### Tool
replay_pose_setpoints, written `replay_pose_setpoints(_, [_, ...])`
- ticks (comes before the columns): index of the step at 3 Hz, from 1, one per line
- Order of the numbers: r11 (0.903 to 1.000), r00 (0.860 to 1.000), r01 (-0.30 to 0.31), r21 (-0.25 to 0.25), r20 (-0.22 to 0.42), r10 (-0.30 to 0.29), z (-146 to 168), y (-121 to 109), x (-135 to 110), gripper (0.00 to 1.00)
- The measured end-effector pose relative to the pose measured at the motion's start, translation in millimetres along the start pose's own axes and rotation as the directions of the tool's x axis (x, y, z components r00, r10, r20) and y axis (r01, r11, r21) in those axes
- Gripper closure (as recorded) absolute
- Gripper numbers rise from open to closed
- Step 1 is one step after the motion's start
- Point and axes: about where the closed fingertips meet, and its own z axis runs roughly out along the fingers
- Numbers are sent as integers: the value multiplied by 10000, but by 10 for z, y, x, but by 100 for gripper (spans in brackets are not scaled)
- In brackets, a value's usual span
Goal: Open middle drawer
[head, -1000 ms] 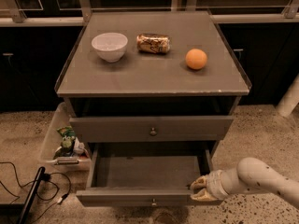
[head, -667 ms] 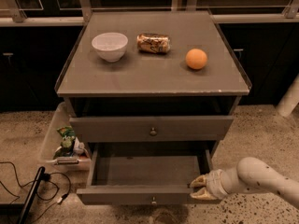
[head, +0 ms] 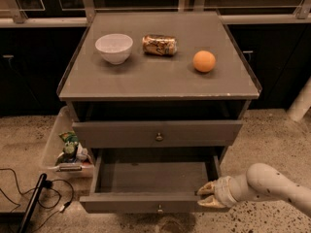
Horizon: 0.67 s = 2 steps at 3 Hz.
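middle drawer [head: 146,204] pulled well out at the cabinet's foot, small round knob [head: 159,208] on its face, just below the taller grey front [head: 116,133] that sits shut. at its right front corner, tool [head: 204,196] on a white arm reaching in from the right, spread, fingers [head: 208,187] straddling the front panel, one inside, one outside. up on the counter [head: 160,81], white bowl [head: 114,47], can [head: 159,45] on its side and orange [head: 204,61] in a row, apart. left on the floor, pale bin [head: 50,147] and black cable [head: 14,191].
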Motion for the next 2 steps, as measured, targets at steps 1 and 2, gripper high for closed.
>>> replay_pose_setpoints(1, [10000, 10000, 0, -1, 0, 0, 0, 0, 0, 12])
replay_pose_setpoints(2, [10000, 10000, 0, -1, 0, 0, 0, 0, 0, 0])
